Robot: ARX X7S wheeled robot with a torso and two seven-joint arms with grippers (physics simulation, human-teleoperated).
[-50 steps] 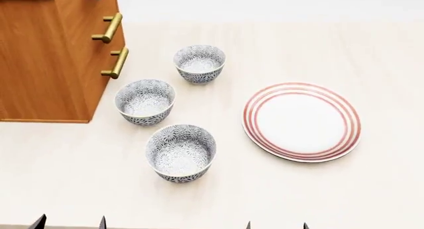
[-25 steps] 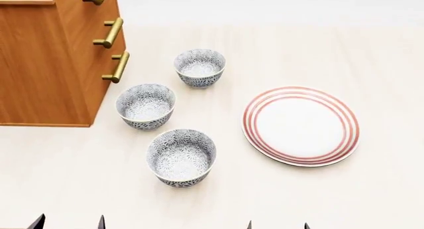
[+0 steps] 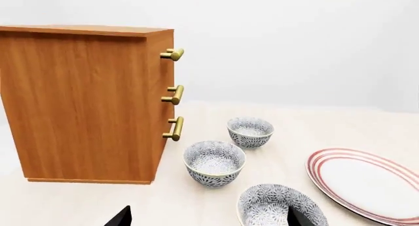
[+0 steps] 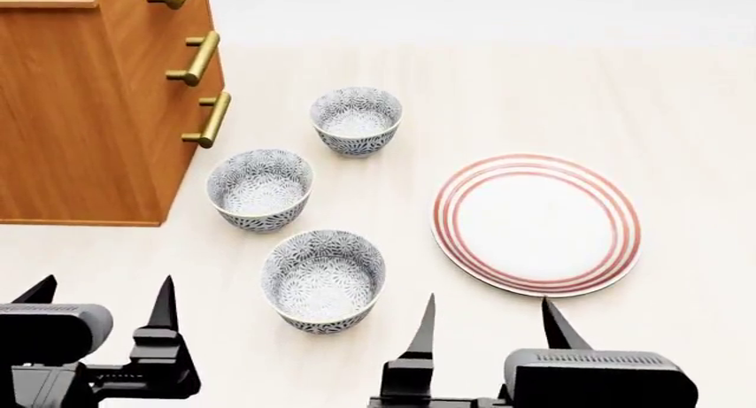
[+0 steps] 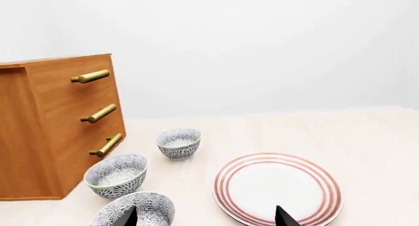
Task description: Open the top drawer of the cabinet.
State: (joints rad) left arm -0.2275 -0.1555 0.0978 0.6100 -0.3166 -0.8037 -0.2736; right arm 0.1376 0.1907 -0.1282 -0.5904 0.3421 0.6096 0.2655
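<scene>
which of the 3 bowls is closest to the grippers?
The bowl nearest the robot, between left gripper and right gripper. The other two sit farther back, beside the cabinet.

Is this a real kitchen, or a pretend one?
Probably pretend: it looks like a computer-made tabletop, set a bit like a dining spot. A little wooden cabinet with three brass-handled drawers stands on it, beside three patterned bowls and a red-ringed plate. Nothing else surrounds them.
</scene>
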